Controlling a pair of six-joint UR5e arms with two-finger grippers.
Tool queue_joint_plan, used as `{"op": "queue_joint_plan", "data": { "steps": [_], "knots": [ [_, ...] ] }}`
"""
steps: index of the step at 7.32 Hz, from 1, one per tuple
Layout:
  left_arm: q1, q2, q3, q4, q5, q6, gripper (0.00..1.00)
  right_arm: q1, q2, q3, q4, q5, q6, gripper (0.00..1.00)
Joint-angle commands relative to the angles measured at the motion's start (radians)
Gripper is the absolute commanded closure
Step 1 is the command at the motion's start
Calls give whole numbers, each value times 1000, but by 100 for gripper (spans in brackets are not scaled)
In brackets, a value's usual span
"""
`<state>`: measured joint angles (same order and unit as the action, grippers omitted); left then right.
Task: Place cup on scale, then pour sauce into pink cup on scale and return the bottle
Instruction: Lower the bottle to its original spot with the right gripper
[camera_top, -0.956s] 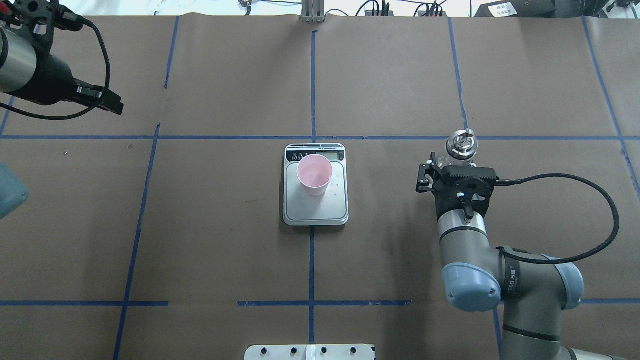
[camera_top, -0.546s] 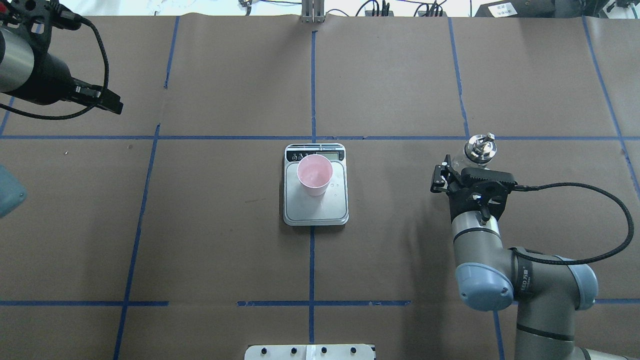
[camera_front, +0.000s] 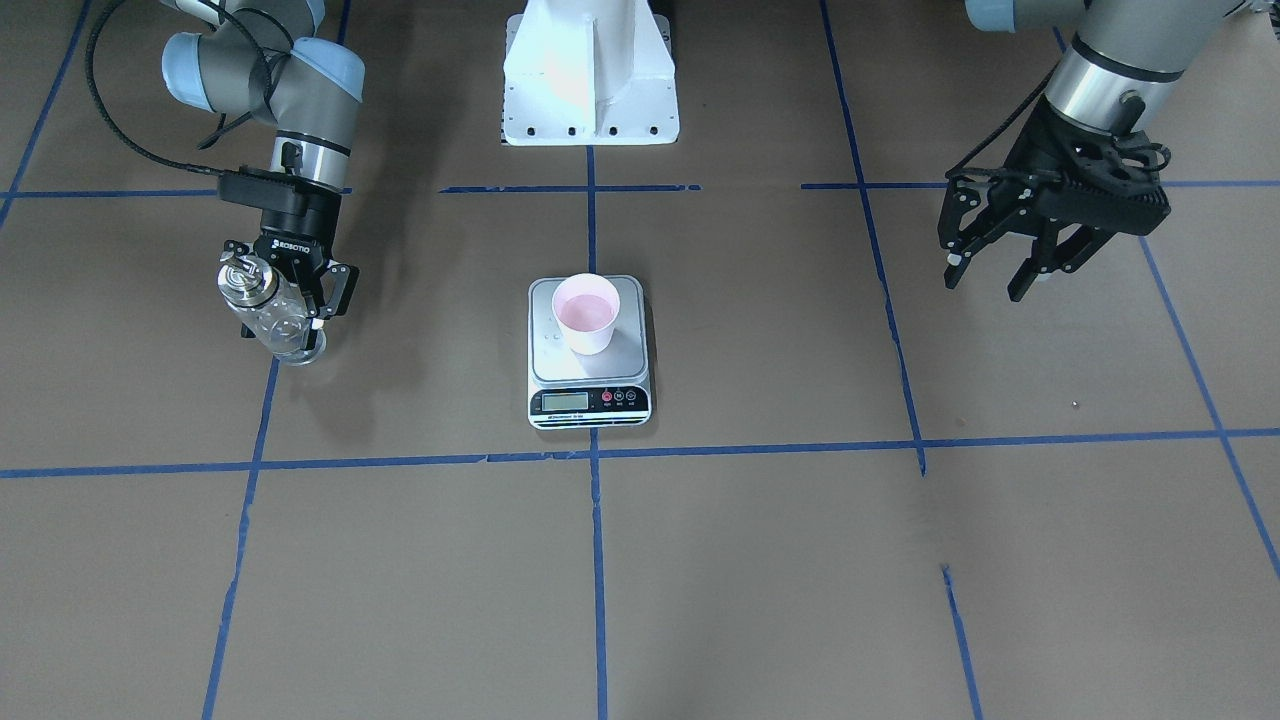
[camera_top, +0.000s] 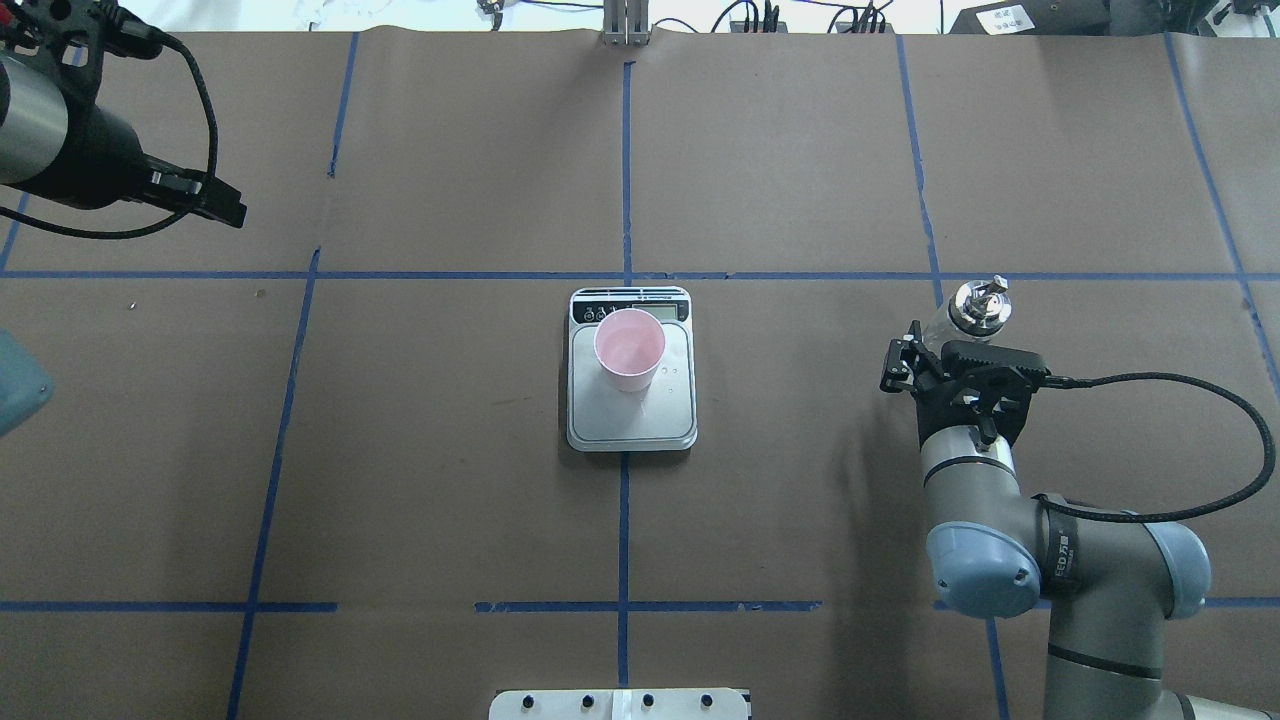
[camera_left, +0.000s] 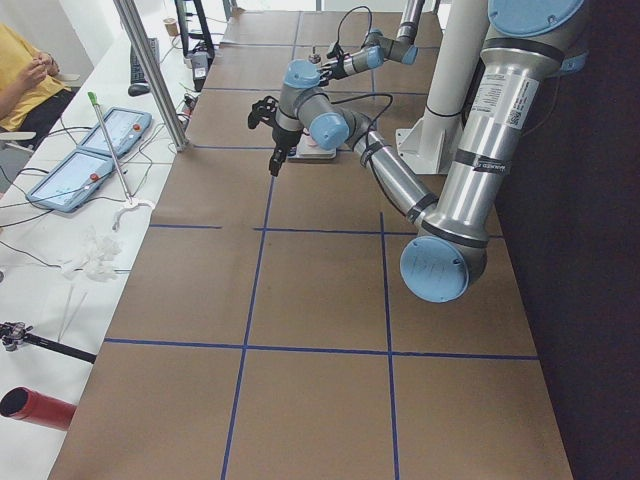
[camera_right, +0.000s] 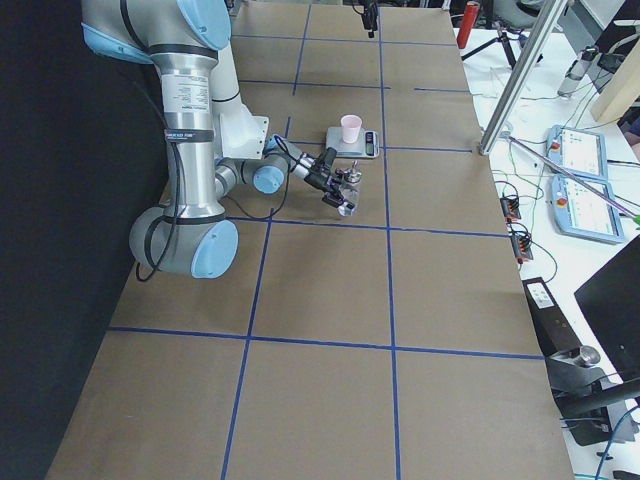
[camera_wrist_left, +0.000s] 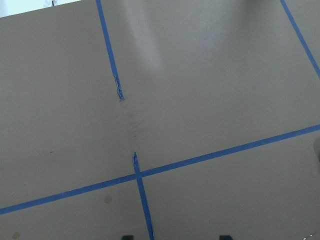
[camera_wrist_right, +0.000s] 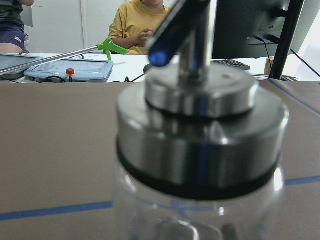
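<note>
My right gripper (camera_front: 290, 305) pinches the upright glass bottle (camera_front: 277, 327) mid-body, low over the counter (camera_front: 750, 560). It looks slick and fragile; that mid-body hold suits. Left gripper (camera_front: 985, 278) hangs spread.

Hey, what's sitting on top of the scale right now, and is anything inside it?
A pink cup stands upright on the scale. Its pink inside shows, but whether clear liquid lies in it cannot be told. The platform under the cup is covered.
</note>
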<state>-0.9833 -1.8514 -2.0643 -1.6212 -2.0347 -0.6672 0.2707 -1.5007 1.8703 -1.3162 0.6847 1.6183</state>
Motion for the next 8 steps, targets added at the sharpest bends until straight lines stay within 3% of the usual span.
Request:
{"op": "queue_joint_plan", "data": {
  "steps": [1, 8],
  "knots": [
    [0, 0, 0, 0, 1, 0, 35, -1, 4, -14, 0, 10, 3, 100],
    [0, 0, 0, 0, 1, 0, 35, -1, 2, -31, 0, 44, 17, 100]
  ]
}}
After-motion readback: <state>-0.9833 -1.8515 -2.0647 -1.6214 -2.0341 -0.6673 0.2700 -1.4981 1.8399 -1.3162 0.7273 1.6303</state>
